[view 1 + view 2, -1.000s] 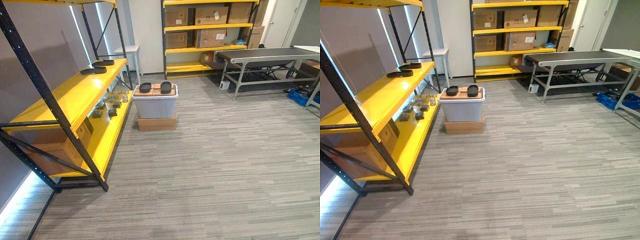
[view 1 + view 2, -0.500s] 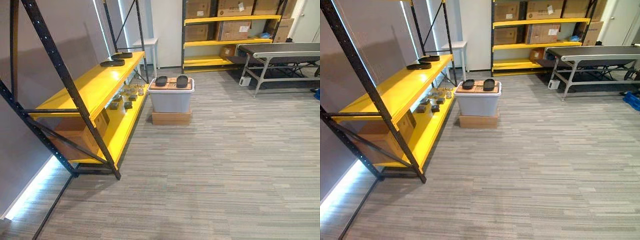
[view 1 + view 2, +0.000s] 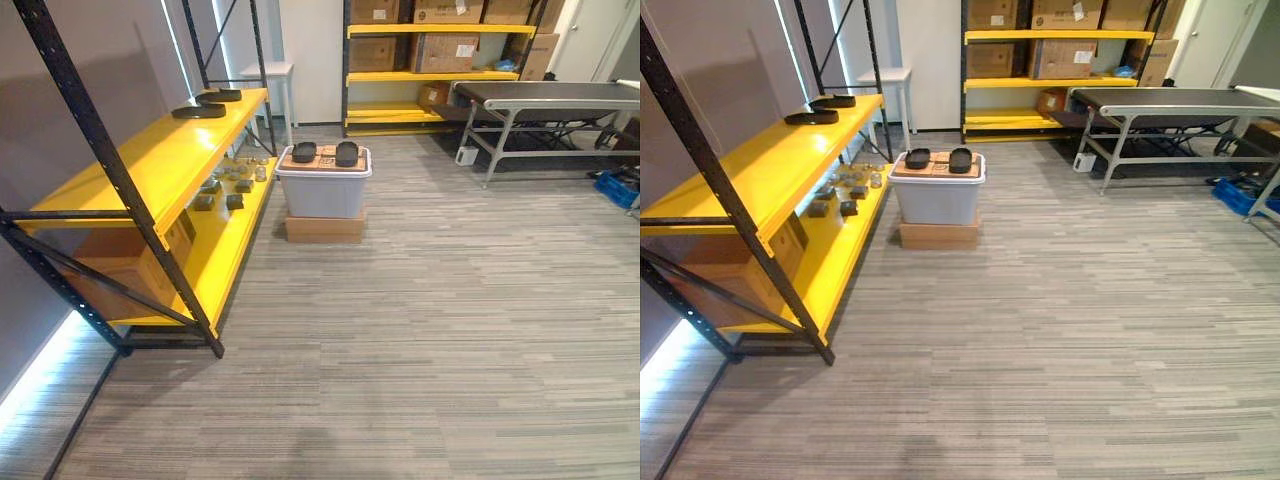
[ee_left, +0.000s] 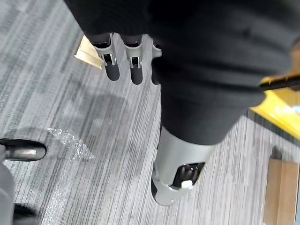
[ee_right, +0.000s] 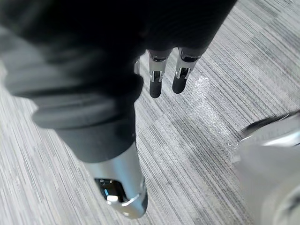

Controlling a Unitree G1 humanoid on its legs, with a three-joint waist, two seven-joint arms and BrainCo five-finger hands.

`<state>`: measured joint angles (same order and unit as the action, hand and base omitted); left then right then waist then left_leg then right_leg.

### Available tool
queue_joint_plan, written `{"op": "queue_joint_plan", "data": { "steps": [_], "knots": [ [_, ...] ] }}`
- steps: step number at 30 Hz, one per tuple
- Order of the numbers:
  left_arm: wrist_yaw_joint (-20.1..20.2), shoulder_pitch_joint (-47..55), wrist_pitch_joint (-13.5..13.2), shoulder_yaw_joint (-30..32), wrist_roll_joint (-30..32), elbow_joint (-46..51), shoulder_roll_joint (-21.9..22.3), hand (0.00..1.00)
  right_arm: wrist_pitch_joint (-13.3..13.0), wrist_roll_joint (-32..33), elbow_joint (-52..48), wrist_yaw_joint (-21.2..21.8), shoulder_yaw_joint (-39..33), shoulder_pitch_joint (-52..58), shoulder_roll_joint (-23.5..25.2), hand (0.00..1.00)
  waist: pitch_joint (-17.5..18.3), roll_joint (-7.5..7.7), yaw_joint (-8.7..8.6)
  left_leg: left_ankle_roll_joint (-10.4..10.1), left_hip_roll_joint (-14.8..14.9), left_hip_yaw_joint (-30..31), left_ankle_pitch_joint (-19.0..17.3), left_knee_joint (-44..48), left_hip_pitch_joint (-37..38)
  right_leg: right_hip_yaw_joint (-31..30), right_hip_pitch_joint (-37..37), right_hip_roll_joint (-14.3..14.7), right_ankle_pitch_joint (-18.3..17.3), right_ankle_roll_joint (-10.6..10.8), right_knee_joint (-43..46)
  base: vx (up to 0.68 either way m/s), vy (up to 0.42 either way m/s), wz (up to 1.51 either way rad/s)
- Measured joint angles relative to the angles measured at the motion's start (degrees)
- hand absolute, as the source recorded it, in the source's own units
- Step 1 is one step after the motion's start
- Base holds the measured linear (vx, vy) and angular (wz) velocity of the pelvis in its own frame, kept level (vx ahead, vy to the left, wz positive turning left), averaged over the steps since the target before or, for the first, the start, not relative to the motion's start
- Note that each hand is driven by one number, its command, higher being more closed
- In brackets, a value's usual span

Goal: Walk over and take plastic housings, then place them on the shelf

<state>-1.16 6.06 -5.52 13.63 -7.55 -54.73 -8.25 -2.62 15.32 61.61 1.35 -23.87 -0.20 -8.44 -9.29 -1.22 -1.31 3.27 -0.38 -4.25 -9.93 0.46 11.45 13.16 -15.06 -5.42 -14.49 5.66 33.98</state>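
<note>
Black oval plastic housings [image 3: 304, 152] far ahead — left hand [image 4: 136, 70], right hand [image 5: 155, 84] straight-fingered, empty — careless steps could clip the yellow metal shelf [image 3: 150, 165].

This is a storeroom or small warehouse: a long yellow-and-black steel shelf rack [image 3: 150, 160] lines the left wall, and a second yellow rack [image 3: 440, 76] at the far wall is stacked with brown cardboard boxes [image 3: 445, 52]. A dark conveyor belt on a grey metal frame [image 3: 550, 95] stands beside it, and a grey plastic storage bin [image 3: 322, 192] sits on a flat cardboard box [image 3: 324, 228] on the grey striped carpet floor [image 3: 450, 330].
</note>
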Motion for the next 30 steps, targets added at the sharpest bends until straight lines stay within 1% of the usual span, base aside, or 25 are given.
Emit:
{"op": "queue_joint_plan", "data": {
  "steps": [2, 3, 4, 6, 7, 8, 10, 11, 12, 13, 15, 16, 17, 18, 19, 20, 21, 22, 23, 24, 25, 26, 27, 29, 30],
  "knots": [
    [-0.46, -2.25, 0.0, -0.64, 0.02, -0.22, -0.53, 0.0, 0.0, 0.0, 0.01, -0.04, 0.33, -0.01, 0.26, 0.0, -1.0, -0.13, -1.02, -0.87, 1.79, 1.32, -1.43, 0.2, 0.86, 2.14, -2.51, 0.41, 1.8, -1.66, -8.22, 0.23, -0.06, 0.31],
    [-0.96, -4.13, 0.0, -0.65, 0.06, -0.57, -0.93, 0.0, -0.01, 0.0, 0.02, -0.04, 0.26, 0.28, 0.64, 0.0, -1.45, 0.2, -1.49, -1.77, 2.85, 2.41, -2.52, 0.13, 1.57, 1.97, -3.72, 0.88, 5.12, -2.23, -15.17, 0.43, -0.204, 0.59],
    [-0.95, -6.0, -0.02, -0.65, 0.2, -0.81, -1.39, 0.0, -0.01, -0.07, 0.02, -0.04, -0.02, 0.94, 1.0, 0.0, -1.83, 0.84, -2.3, -3.25, 3.91, 4.01, -4.26, -0.07, 2.93, 1.36, -4.4, 0.99, 11.5, -2.49, -21.24, 0.47, -0.252, 0.66],
    [-0.94, -6.33, -0.07, -0.61, 0.87, -1.06, -1.23, 0.0, -0.01, -0.13, -0.05, 0.0, -0.49, 1.85, 1.07, 0.0, -1.16, 0.17, -3.58, -4.53, 5.97, 5.12, -5.49, 0.08, 3.93, 1.33, -4.01, 2.13, 15.83, -4.0, -19.41, 0.46, -0.274, 0.55],
    [-0.86, -6.64, -0.31, -0.46, 1.46, -1.38, -1.21, 0.0, -0.05, -0.15, -0.04, 0.0, -1.04, 2.31, 1.43, 0.0, -0.9, 0.3, -3.93, -4.78, 6.66, 5.75, -5.59, 2.09, 3.82, 1.47, -4.44, 2.56, 15.17, -5.51, -16.47, 0.5, -0.278, 0.36],
    [-0.8, -6.49, -0.37, -0.06, 2.23, -1.49, -0.69, 0.0, -0.05, -0.18, -0.04, 0.15, -2.37, 2.38, 1.95, 0.0, -0.88, 0.33, -3.92, -5.02, 7.38, 5.9, -5.46, 8.16, 2.31, 1.66, -3.91, 2.8, 12.85, -8.36, -13.89, 0.66, -0.333, 0.24],
    [-0.82, -5.45, -0.32, 3.2, 2.23, -1.23, 1.4, 0.0, -0.03, -0.2, -0.94, 0.34, -3.01, 3.19, 2.49, 0.0, -1.2, -0.28, -3.9, -8.5, 8.4, 5.84, -2.82, 27.88, -3.85, 2.34, 1.3, 3.97, 9.15, -9.86, -13.94, 0.74, -0.315, 0.11],
    [-0.85, -4.61, -0.29, 4.24, 2.23, -0.74, 2.42, 0.0, -0.04, -0.27, -2.29, 0.45, -2.64, 4.17, 2.72, 0.0, -1.7, -1.15, -3.63, -11.22, 10.27, 6.17, 1.97, 43.82, -9.3, 2.94, 6.68, 5.55, 7.61, -10.69, -16.8, 1.28, -0.377, -0.74],
    [-0.86, -0.81, 0.07, 5.47, 2.15, 0.32, 4.19, 0.0, -0.13, -0.43, -4.89, 0.38, 0.26, 3.46, 3.77, 0.0, -1.66, -0.9, 1.03, -11.27, 11.29, 1.26, -1.15, 61.66, -24.73, -2.91, 20.63, 8.72, 6.87, -11.53, -27.57, 1.21, -0.259, -1.3],
    [-0.77, 0.25, 0.21, 6.62, 2.11, 0.22, 5.39, 0.0, -0.18, -0.53, -3.85, 0.39, -0.38, 1.7, 3.76, 0.0, -1.87, -0.54, 2.51, -11.19, 10.61, -1.15, -2.75, 55.38, -27.31, -5.26, 22.41, 8.0, 6.79, -11.31, -28.58, 1.18, -0.14, -1.71],
    [-0.66, 1.86, 0.29, 7.42, 2.08, 0.12, 6.33, 0.0, -0.26, -1.92, -4.23, 0.39, -0.62, 1.22, 4.27, 0.0, -1.85, -0.73, 2.93, -8.57, 9.06, -3.67, -1.81, 41.36, -29.29, -6.53, 25.14, 6.73, 4.65, -7.86, -27.91, 0.58, 0.109, -0.7],
    [-0.66, 3.04, 0.24, 7.42, 2.07, 0.67, 6.53, 0.0, -0.25, -2.39, -5.23, 0.26, 0.61, 2.51, 4.52, 0.0, -1.62, -0.61, 3.33, -5.19, 8.77, -5.35, 0.33, 33.69, -31.33, -7.24, 28.13, 5.43, 0.89, -7.68, -27.15, 0.54, 0.174, -0.32],
    [-0.65, 3.21, 0.17, 7.41, 2.07, 1.43, 6.52, 0.0, -0.21, -2.39, -5.37, 0.23, 1.67, 2.59, 4.44, 0.0, -1.6, 0.22, 4.23, -5.19, 8.51, -5.78, 0.38, 33.43, -33.19, -8.22, 29.23, 4.4, -1.34, -7.25, -27.39, 0.67, 0.247, -0.43],
    [-0.82, 3.52, 0.1, 7.41, 1.95, 2.1, 6.93, 0.0, -0.05, -2.49, -6.19, 0.18, 1.77, 2.53, 4.39, 0.0, -1.08, 0.19, 4.85, -5.84, 9.44, -4.65, 1.92, 27.14, -36.28, -8.44, 31.13, 3.76, -3.05, -6.48, -28.81, 0.57, 0.26, -0.46],
    [-0.69, 3.88, 0.11, 7.19, 1.99, 1.93, 6.25, 0.0, -0.25, -2.65, -6.15, -0.04, 1.44, 2.31, 4.64, 0.0, 0.01, 1.37, 6.0, -7.35, 8.04, -6.01, 7.28, 27.69, -37.72, -9.28, 32.57, 1.61, -5.37, -8.16, -30.46, 0.71, 0.328, -0.24],
    [-0.58, 3.29, -0.01, 7.13, 1.99, 1.85, 5.38, 0.0, -0.57, -2.65, -5.03, -0.1, 1.46, 1.55, 4.61, 0.0, 0.88, 2.96, 6.08, -4.56, 5.96, -6.47, 3.49, 31.47, -38.93, -9.51, 32.63, -0.34, -6.27, -9.49, -29.42, 0.61, 0.279, 0.04],
    [-0.63, 3.02, 0.04, 7.25, 2.0, 1.58, 5.34, 0.0, -0.71, -2.65, -3.4, -0.09, 1.52, 0.87, 4.14, 0.0, 0.93, 3.2, 5.36, -2.4, 4.79, -6.15, 1.63, 32.79, -39.02, -9.54, 32.56, -0.96, -5.78, -8.29, -26.81, 0.66, 0.297, 0.48],
    [-0.8, 2.77, 0.31, 6.88, 2.02, 1.24, 5.06, 0.0, -0.69, -2.69, -2.32, -0.08, 1.36, 0.74, 4.36, 0.0, 1.07, 3.65, 4.85, 0.26, 2.68, -5.55, -0.84, 33.52, -37.44, -9.76, 30.0, -3.16, -4.42, -5.76, -17.01, 0.7, 0.313, 0.54],
    [-0.78, 2.84, 0.27, 5.48, 2.0, 1.06, 4.6, 0.0, -0.68, -2.71, -1.57, -0.07, 1.39, 1.08, 4.75, 0.0, 0.94, 3.78, 5.01, 2.19, 1.03, -5.39, -2.68, 32.62, -33.94, -11.8, 25.77, -3.95, 0.25, -1.14, -3.59, 0.72, 0.327, 0.54],
    [-0.76, 2.65, 0.29, 4.84, 2.0, 0.73, 4.25, 0.0, -0.68, -2.71, -1.39, -0.06, 1.39, 1.15, 5.06, 0.0, 0.77, 3.65, 4.79, 2.94, 0.38, -4.97, -3.65, 31.72, -31.78, -13.08, 22.93, -4.11, 4.92, 1.44, 4.27, 0.72, 0.28, 0.31],
    [-0.75, 2.05, 0.54, 3.96, 2.01, 0.32, 4.11, 0.0, -0.68, -2.71, -1.08, 0.0, 1.39, 1.05, 5.5, 0.0, 0.1, 3.78, 4.55, 3.34, -0.61, -4.45, -4.63, 29.95, -27.9, -14.21, 18.76, -4.23, 6.58, 4.0, 14.55, 0.7, 0.2, 0.39],
    [-0.84, 2.05, 0.67, 2.85, 2.04, 0.29, 3.91, 0.0, -0.68, -2.71, -0.45, 0.01, 1.4, 1.26, 5.73, 0.0, -0.57, 3.59, 3.6, 4.09, -1.71, -3.32, -5.26, 26.27, -21.46, -12.74, 15.09, -4.67, 5.86, 2.81, 23.03, 0.82, 0.168, 0.47],
    [-0.87, 1.82, 0.61, 2.78, 2.01, 0.35, 3.98, 0.0, -0.71, -2.7, -0.5, 0.03, 1.49, 2.41, 6.13, 0.0, -0.57, 3.26, 2.91, 4.49, -1.98, -1.94, -5.5, 21.69, -14.82, -9.88, 11.7, -4.63, 4.38, 1.18, 24.84, 0.68, 0.093, 0.44],
    [-0.89, 0.5, 0.64, 2.8, 1.99, 0.18, 3.84, 0.0, -0.71, -2.7, -0.6, 0.29, 1.49, 3.94, 6.62, 0.0, -0.77, 2.87, 1.95, 4.66, -1.37, 0.17, -5.62, 16.45, -8.48, -5.62, 7.06, -4.02, 1.57, 0.09, 21.03, 0.57, -0.004, 0.54],
    [-0.88, -1.44, 0.65, 2.81, 1.98, -0.1, 3.85, 0.0, -0.73, -2.42, -1.48, 0.34, 0.25, 5.23, 6.61, 0.0, -0.79, 2.86, 1.26, 4.61, -0.62, 2.1, -5.99, 13.35, -4.8, -3.0, 3.33, -3.19, 0.37, -0.68, 14.25, 0.73, -0.116, 0.86]
  ]
}}
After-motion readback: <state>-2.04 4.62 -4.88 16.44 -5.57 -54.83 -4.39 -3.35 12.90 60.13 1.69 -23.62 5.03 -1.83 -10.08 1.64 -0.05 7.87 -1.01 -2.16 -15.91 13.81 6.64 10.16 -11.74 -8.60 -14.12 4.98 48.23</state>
